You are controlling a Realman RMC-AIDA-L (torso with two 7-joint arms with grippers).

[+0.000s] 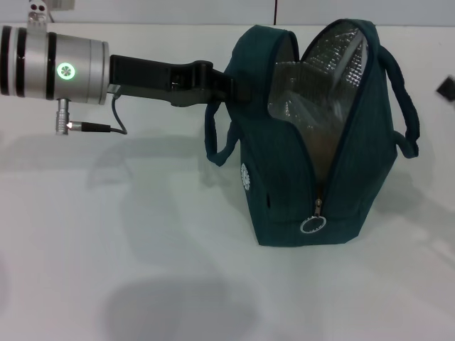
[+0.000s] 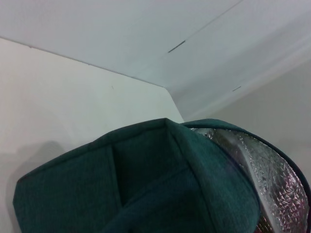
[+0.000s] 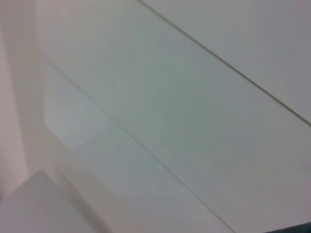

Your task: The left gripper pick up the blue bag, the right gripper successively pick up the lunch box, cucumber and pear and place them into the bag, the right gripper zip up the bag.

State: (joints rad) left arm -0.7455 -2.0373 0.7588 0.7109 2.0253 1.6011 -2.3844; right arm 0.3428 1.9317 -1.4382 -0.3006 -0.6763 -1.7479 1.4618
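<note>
The left gripper (image 1: 226, 87) reaches in from the left of the head view and meets the blue bag (image 1: 320, 142) at the upper edge of its near side; its tips are buried against the fabric, so whether it is clamped on the rim or only pressed to it cannot be told. That is the first risk: if the hold is shallow, the soft cloth could slide out and the mouth sag closed, or the bag could tip, since it seems steadied only at that one edge. A push from things dropped in on the far side could swing it around that point. Further right, the zip is undone from the top almost to the bottom, with its ring pull (image 1: 313, 224) hanging low on the front; pulling it up later may drag the bag along the desk (image 1: 142, 270) unless the left side holds firm. The bag stands upright on the desk, right of centre, dark teal-blue with two carry handles (image 1: 407, 106), gaping wide to show a silver quilted lining (image 1: 334, 64). What lies inside is hard to make out. The right gripper appears in no view, apart from a dark corner at the far right edge that cannot be identified.
</note>
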